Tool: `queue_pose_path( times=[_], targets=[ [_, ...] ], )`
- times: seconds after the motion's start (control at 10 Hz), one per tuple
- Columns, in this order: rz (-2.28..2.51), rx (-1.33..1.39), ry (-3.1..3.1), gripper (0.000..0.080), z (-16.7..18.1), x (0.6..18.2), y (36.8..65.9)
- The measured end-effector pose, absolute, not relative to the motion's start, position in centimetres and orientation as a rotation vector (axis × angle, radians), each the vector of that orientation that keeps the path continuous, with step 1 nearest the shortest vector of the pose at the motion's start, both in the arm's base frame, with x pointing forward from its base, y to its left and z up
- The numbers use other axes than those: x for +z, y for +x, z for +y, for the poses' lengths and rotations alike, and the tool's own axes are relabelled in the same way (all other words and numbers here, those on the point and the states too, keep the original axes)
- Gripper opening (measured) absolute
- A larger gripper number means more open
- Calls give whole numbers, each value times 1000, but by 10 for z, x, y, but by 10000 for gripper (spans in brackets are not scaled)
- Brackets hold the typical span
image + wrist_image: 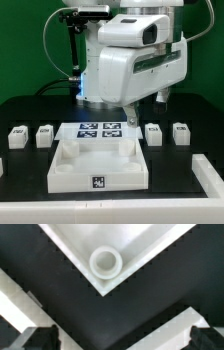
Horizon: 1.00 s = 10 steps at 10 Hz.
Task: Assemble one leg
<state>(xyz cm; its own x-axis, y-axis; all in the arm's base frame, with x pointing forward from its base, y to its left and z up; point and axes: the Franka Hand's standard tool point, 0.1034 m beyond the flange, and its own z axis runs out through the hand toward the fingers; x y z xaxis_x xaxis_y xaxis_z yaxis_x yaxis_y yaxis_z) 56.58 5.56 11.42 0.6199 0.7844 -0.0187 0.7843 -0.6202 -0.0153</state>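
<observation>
Overhead, jaws apart above corner socket (105,261), four legs (45,134) nearby.

A corner of the white square piece (105,285) points toward the gripper (118,339), with 1 round socket (105,262) just inside its tip. The 2 dark fingertips (35,339) stand wide apart over the black table (100,317), gripping nothing, clear of the corner.

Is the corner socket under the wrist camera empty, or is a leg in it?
Empty: the socket shows a bare open ring, nothing seated inside.
</observation>
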Motion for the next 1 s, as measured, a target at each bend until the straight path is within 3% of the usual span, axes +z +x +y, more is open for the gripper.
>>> queue_pose_path(
  times=[0.4, 0.7, 1.0],
  targets=[
    [-1429, 39, -2790, 650, 54, 113, 565],
    [-1873, 68, -2498, 650, -2, 88, 493],
    [-2147, 79, -2223, 650, -26, 59, 456]
  ],
)
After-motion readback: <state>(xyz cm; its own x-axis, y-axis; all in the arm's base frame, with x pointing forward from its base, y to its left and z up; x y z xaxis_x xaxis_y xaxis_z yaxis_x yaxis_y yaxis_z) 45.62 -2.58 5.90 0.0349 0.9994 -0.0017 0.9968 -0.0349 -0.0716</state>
